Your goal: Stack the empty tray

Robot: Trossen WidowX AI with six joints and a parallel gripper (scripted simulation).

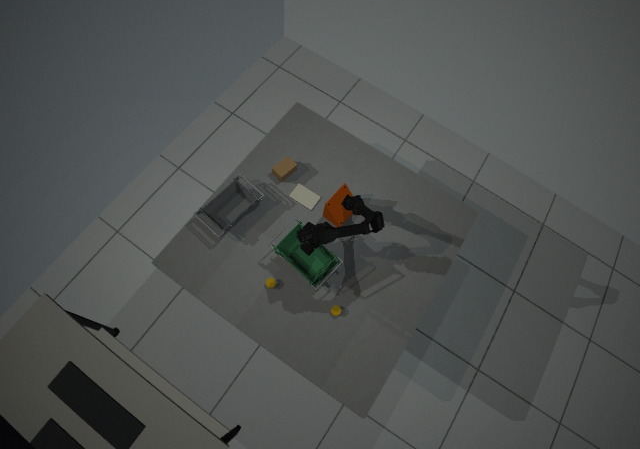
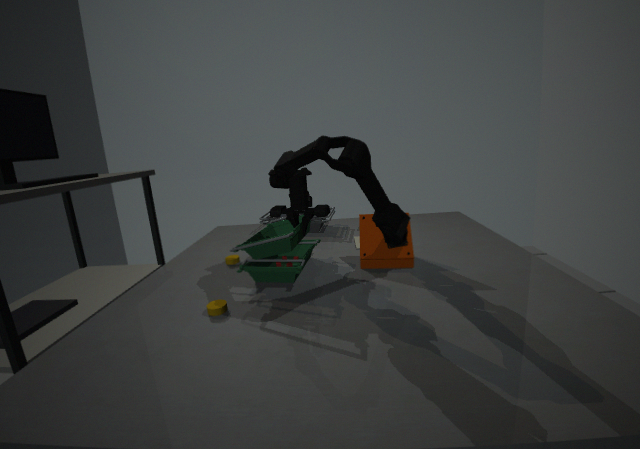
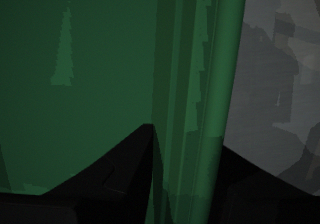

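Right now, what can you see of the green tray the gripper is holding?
The upper green tray looks like plastic, open-topped with sloping walls. The gripper is shut on its rim at the end nearer the arm, so it hangs tilted, that end high and the far end low. It is above the loaded green tray; whether they touch is unclear.
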